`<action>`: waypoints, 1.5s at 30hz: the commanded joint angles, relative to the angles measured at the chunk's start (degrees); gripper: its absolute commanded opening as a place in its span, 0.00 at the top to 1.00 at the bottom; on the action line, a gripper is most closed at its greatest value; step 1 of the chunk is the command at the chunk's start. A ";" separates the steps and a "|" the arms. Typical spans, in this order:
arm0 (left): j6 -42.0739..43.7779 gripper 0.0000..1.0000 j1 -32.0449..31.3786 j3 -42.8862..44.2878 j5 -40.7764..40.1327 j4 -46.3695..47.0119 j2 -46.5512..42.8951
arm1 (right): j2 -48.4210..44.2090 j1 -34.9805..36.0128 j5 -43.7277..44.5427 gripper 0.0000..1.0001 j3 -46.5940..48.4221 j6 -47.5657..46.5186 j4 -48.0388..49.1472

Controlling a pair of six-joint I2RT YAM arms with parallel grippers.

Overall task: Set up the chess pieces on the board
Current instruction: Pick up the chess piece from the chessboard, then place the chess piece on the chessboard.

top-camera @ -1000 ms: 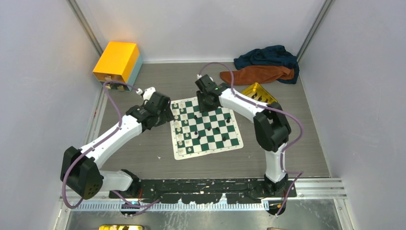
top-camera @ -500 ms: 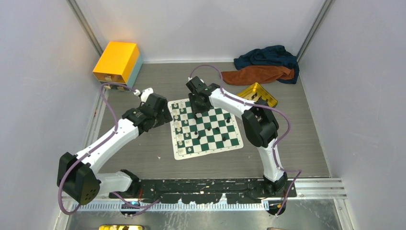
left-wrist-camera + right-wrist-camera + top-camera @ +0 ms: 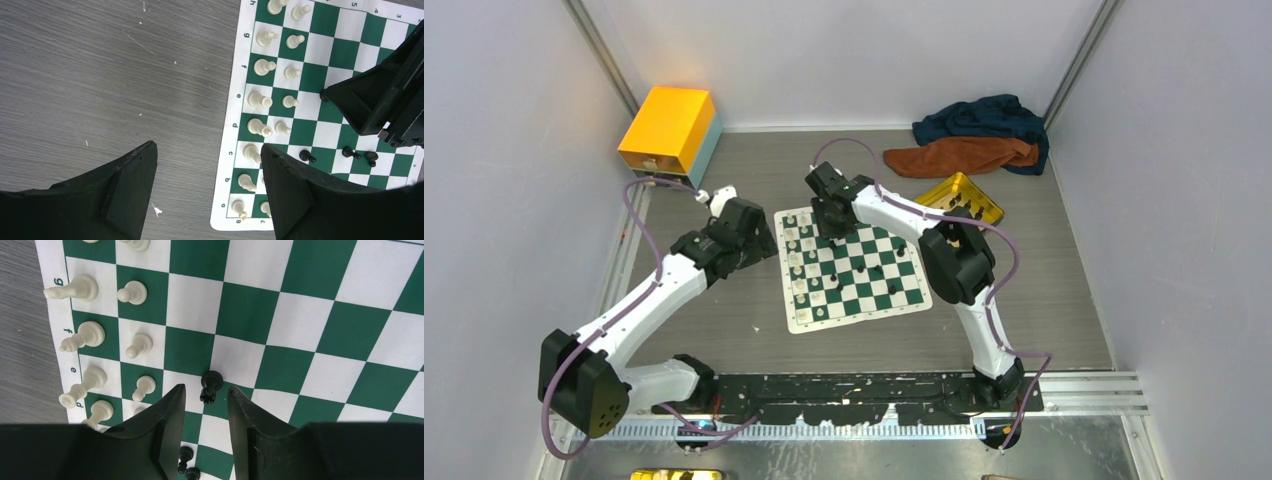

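Note:
The board [image 3: 894,290] lies flat in the middle of the table. Cream-white chess pieces [image 3: 799,262] stand in two files along its left edge, clear in the left wrist view [image 3: 260,100]. A few black pieces [image 3: 861,272] stand scattered mid-board. My right gripper [image 3: 832,225] hovers over the board's far left part, open [image 3: 206,390]. One black piece [image 3: 210,385] stands just beyond its fingertips, in line with the gap and untouched. My left gripper [image 3: 762,243] is open over bare table beside the board's left border [image 3: 207,147], and its right finger [image 3: 290,195] hides some white pieces.
A gold tin [image 3: 964,197] holding black pieces sits at the back right, beside crumpled cloths [image 3: 974,135]. An orange box [image 3: 669,128] stands in the back left corner. Grey walls close in on both sides. Two more black pieces [image 3: 186,455] stand nearer the board's front.
My right arm has swung left along the board's far side. My left arm has drawn back a little to the left, off the board's edge. Both grippers stay open.

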 commanded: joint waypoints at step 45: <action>2.40 0.24 3.63 -0.06 3.95 3.30 -0.71 | -4.37 -7.22 8.30 0.99 10.03 -0.99 -4.93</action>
